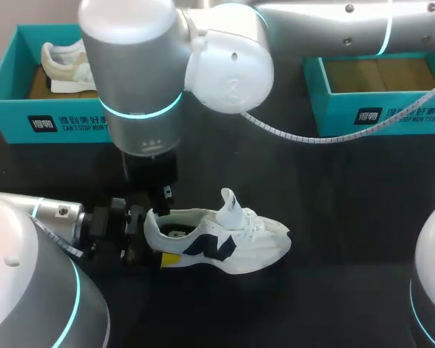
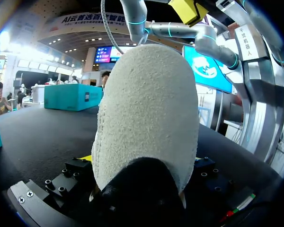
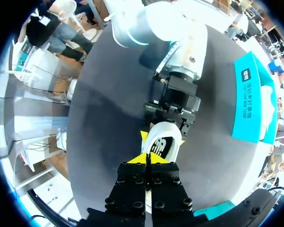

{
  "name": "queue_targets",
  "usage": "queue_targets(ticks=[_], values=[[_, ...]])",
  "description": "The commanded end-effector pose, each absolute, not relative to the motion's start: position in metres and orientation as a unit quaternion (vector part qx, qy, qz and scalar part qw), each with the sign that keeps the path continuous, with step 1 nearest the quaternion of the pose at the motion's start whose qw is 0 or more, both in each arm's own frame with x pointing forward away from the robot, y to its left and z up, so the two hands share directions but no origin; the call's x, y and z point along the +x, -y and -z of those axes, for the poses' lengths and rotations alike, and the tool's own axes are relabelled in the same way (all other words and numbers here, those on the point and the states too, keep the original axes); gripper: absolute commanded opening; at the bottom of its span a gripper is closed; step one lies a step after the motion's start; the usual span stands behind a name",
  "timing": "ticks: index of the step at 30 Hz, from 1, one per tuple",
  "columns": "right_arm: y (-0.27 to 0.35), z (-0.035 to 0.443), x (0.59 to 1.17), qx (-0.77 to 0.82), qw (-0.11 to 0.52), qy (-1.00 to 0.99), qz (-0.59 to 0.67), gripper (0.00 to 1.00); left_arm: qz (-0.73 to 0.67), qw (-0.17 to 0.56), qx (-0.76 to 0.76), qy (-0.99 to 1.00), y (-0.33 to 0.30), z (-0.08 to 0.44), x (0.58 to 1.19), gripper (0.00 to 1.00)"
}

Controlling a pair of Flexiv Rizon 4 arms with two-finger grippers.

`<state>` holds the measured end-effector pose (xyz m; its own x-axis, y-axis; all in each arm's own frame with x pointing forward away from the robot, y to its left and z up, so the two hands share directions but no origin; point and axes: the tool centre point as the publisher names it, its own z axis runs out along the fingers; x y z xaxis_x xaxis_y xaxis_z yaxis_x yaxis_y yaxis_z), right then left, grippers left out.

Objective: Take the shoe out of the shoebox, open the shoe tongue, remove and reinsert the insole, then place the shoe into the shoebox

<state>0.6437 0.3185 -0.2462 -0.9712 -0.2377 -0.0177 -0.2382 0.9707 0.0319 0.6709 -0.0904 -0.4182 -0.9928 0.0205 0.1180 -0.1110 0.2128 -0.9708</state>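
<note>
Shoe (image 1: 225, 243), white with a dark side logo, lies on its sole on the black table (image 1: 348, 239) at lower centre of the head view, toe to the right, tongue standing up. Left gripper (image 1: 159, 239) comes in from lower left and is clamped on the heel, one yellow tip on the near side. Right arm crosses from upper right, and the right gripper (image 1: 159, 190) hangs just above the heel. Left shoebox (image 1: 14, 109) at upper left holds a second shoe (image 1: 61, 61); right shoebox (image 1: 391, 116) at upper right shows a bare cardboard floor. Left wrist view: the shoe's (image 2: 149, 118) heel fills the space between the left gripper's (image 2: 142, 189) fingers. Right wrist view: right gripper (image 3: 146, 160) has its yellow tips pressed together with nothing between them. The shoe (image 3: 163, 144) is just ahead and below, its heel in the left gripper (image 3: 163, 135). Left shoebox (image 3: 248, 104) sits well apart, off to the side.
</note>
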Motion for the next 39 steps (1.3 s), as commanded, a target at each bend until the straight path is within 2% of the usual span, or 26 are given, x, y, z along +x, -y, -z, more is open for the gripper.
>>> queue_targets(ticks=[1, 14, 22, 39], values=[[-0.327, 0.279, 0.650, -0.119, -0.013, -0.993, -0.024, 0.00, -0.626, 0.052, 0.030, 0.777, 0.090, 0.423, 0.672, 0.00], [-0.315, 0.324, 0.659, -0.077, -0.014, -0.997, -0.011, 0.00, -0.626, 0.052, 0.030, 0.777, 0.090, 0.423, 0.672, 0.00], [-0.299, 0.331, 0.669, -0.031, 0.029, -0.999, 0.001, 0.00, -0.626, 0.052, 0.030, 0.777, 0.090, 0.423, 0.672, 0.00], [-0.297, 0.340, 0.674, -0.028, 0.020, -0.999, -0.006, 0.00, -0.626, 0.052, 0.030, 0.777, 0.090, 0.423, 0.672, 0.00]])
